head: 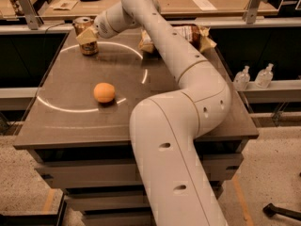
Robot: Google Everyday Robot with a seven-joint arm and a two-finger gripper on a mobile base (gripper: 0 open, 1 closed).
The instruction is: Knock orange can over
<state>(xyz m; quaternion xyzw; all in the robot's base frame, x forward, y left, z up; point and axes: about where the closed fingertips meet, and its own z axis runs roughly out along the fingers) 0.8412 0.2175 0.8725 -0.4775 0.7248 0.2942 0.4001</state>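
Note:
The orange can (88,48) stands upright at the far left of the table (70,126), its silver top (81,21) showing. My gripper (87,35) is against the can's upper right side and covers its middle. The arm reaches in from the lower right across the table.
A round orange ball (104,92) lies left of centre on the table. A crinkled brown-and-white snack bag (197,34) lies at the back, partly behind my arm. Two clear bottles (242,76) stand on a shelf to the right. A wooden counter (188,1) runs behind the table.

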